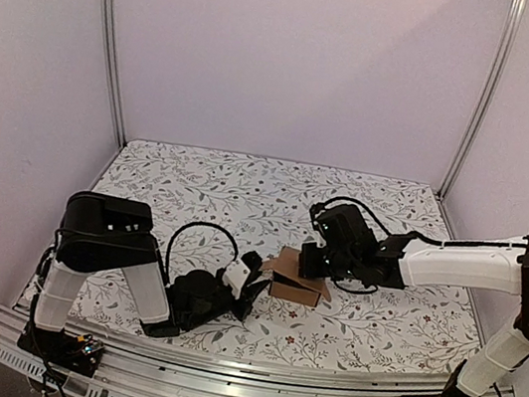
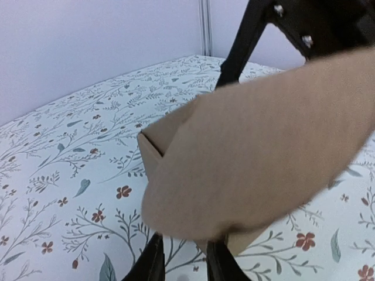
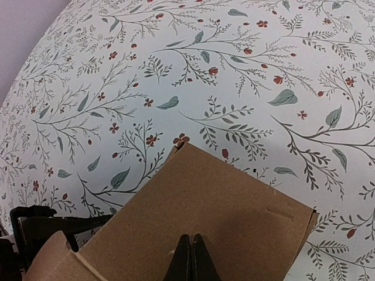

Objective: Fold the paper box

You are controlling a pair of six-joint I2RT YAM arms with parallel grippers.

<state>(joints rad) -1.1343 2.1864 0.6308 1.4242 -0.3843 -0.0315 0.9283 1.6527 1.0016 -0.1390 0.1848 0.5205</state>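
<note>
The paper box (image 1: pixel 296 284) is a small brown carton with loose flaps, lying between the two arms on the flowered cloth. In the left wrist view it (image 2: pixel 263 152) fills the right side, and a blurred flap covers my left fingertips. The left gripper (image 2: pixel 183 249) has its jaws slightly apart, with cloth showing between them; it sits at the box's left side (image 1: pixel 252 289). The right gripper (image 3: pixel 191 239) is shut, its joined tips resting on the box's flat top panel (image 3: pixel 222 199) with nothing between them. From above, the right gripper (image 1: pixel 308 263) hangs over the box's back edge.
The flowered cloth (image 1: pixel 245 195) covers the table, with pale walls and metal posts (image 1: pixel 113 44) on three sides. The left arm's black finger (image 3: pixel 41 225) shows at the box's left corner. The right arm's black gripper body (image 2: pixel 304 23) looms above the box.
</note>
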